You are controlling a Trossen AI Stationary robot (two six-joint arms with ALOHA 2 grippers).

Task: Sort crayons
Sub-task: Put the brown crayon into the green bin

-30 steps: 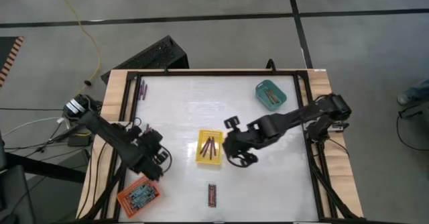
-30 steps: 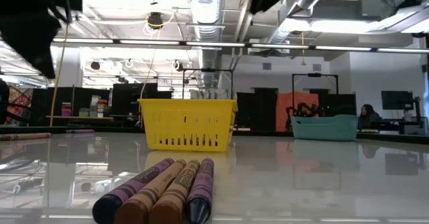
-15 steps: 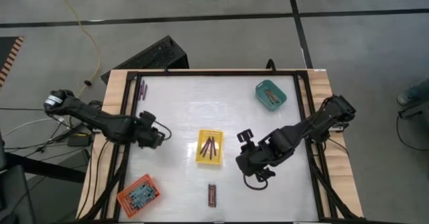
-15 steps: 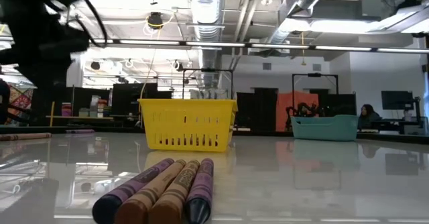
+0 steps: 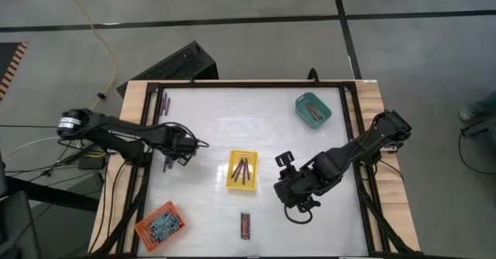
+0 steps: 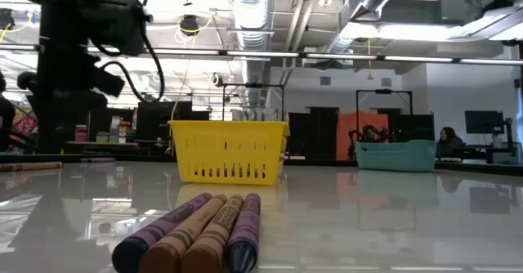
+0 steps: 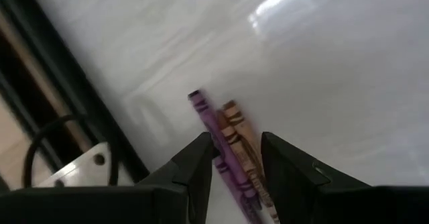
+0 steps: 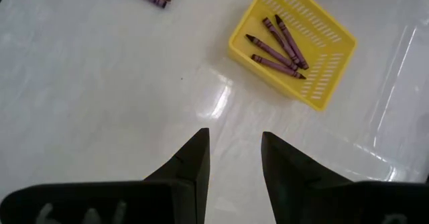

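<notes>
The left gripper (image 7: 233,160) hangs near the table's left edge with its dark fingers parted and nothing between them, lined up over a small cluster of thin purple and tan paper-wrapped crayons (image 7: 234,143) lying flat on the white tabletop (image 5: 209,127), likely so the fingers can straddle them. The right gripper (image 8: 233,160), fingers also parted and empty, hovers right of the table's centre, well clear of the yellow slotted plastic tray (image 8: 301,49) holding four dark crayons (image 8: 278,44).
</notes>
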